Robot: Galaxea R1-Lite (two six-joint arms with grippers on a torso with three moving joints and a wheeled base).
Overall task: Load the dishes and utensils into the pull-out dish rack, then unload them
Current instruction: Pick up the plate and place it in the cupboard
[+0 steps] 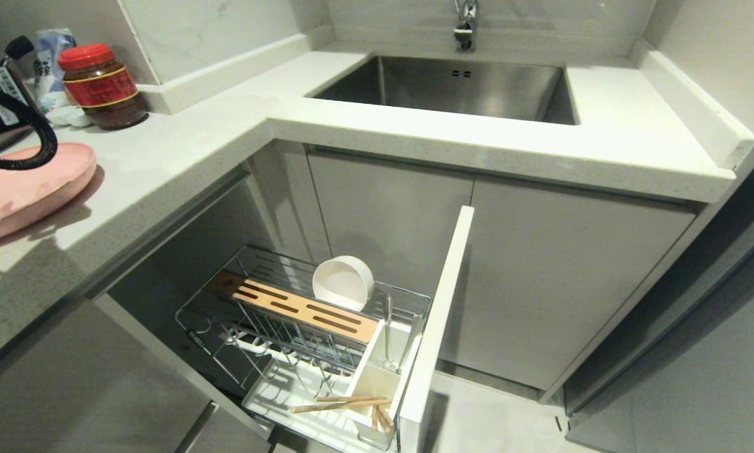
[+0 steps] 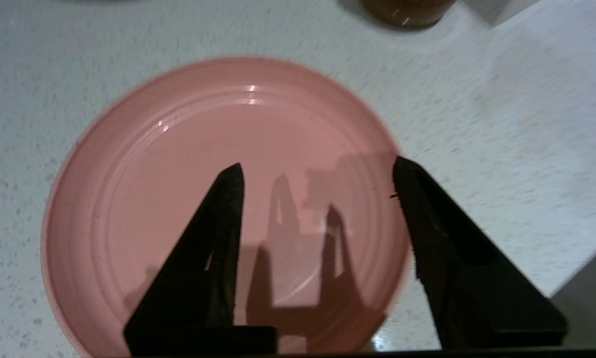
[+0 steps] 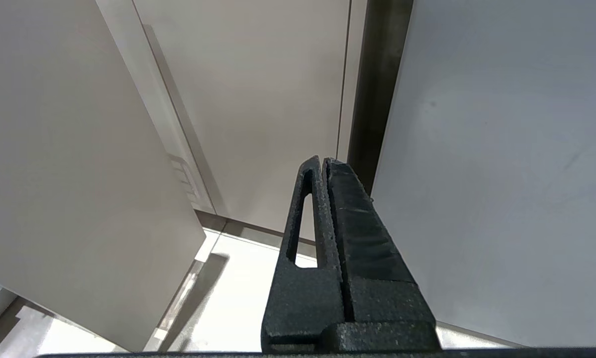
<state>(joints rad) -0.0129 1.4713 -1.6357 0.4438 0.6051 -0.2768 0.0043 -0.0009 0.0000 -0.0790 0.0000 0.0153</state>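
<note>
The left gripper (image 2: 315,174) hangs over the pink plate (image 2: 178,164), fingers (image 2: 228,199) spread apart and empty; the plate lies flat on the surface (image 2: 502,124). The right gripper (image 3: 324,161) has its fingers pressed together near the cabinet doors. Below, the pull-out dish rack (image 1: 301,314) holds the bowl (image 1: 342,283) and chopsticks (image 1: 339,402).

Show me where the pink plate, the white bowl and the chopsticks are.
pink plate (image 2: 218,164), left wrist view, inner flat part.
white bowl (image 1: 341,284), head view, inside face.
chopsticks (image 1: 339,404), head view, middle of sticks.
</note>
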